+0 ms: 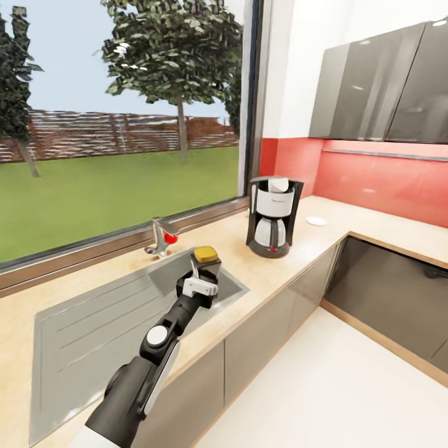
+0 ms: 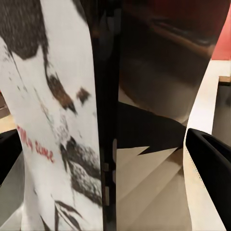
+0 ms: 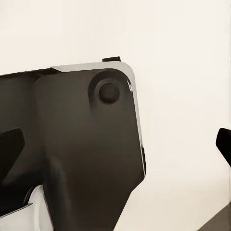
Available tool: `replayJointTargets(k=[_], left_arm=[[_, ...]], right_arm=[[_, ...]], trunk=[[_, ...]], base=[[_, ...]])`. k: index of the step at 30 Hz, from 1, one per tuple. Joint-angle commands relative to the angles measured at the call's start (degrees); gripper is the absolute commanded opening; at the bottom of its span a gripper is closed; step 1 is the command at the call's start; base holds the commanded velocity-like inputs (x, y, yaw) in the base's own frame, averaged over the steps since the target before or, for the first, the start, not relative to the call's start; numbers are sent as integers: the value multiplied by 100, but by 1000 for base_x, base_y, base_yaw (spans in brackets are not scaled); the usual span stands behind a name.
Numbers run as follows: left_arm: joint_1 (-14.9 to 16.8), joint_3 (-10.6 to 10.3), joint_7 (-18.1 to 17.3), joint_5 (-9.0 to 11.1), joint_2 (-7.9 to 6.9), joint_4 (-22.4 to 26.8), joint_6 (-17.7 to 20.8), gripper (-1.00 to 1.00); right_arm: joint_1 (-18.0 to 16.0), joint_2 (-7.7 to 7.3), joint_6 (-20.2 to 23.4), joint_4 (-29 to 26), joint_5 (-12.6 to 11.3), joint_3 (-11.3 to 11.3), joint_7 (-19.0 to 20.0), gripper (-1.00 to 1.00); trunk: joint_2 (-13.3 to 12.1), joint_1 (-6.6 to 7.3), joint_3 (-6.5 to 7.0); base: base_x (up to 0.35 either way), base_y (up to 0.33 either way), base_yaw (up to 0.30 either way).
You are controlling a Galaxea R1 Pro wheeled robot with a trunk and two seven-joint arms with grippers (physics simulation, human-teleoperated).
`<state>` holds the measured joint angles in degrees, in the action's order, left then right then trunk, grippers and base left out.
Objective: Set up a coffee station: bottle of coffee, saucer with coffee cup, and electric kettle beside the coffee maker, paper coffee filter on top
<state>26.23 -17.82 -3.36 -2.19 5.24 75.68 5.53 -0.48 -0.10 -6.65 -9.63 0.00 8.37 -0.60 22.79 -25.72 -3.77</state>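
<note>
Over the sink [image 1: 93,323], the bottle of coffee [image 1: 206,261] is gripped by the left pincer [image 1: 200,279], not yet set beside the coffee maker [image 1: 272,216]; kettle and cup look pending.

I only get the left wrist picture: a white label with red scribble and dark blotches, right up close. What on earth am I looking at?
Observer: The head view shows it is the bottle of coffee, yellow cap up, clamped in the left end effector.
Operator: Is it sitting on something?
Observer: No, it is held in the air, apparently over the sink below the window.
Operator: And where is the coffee machine?
Observer: The coffee maker stands on the kitchen countertop to the right of the sink, near the corner.
</note>
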Motion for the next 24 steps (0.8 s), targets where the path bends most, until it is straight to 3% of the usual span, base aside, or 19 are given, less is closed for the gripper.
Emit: replayJointTargets(k=[1,11,15,17,19,20,24], left_arm=[[5,7,-24,-21,3,9,8,-100],[14,12,-11,-22,20,-213,-50,-100],[76,33,-1,1,50,-769,-100,-100],[171,61,9,10,66,-1196,-499,-100],[284,76,22,9,62,-1284,-730,-100],[529,160,306,2,51,-1351,-859,-100],[627,215,710,2,50,-1371,-900,-100]], right_arm=[[-5,1,-21,5,0,18,-1,100],[-5,1,-21,5,0,16,-1,100],[-5,1,-21,5,0,16,-1,100],[-5,1,-17,8,1,12,3,100],[-5,1,-14,12,6,9,5,100],[-5,1,-12,14,15,0,7,100],[-5,1,-12,14,22,-2,8,100]], trunk=[[12,-6,-12],[12,-6,-12],[12,-6,-12],[12,-6,-12],[12,-6,-12],[12,-6,-12],[12,-6,-12]], base=[[241,-204,0],[242,-204,0],[244,-204,0],[255,-204,0],[272,-204,0],[254,-130,0],[95,-44,0]])
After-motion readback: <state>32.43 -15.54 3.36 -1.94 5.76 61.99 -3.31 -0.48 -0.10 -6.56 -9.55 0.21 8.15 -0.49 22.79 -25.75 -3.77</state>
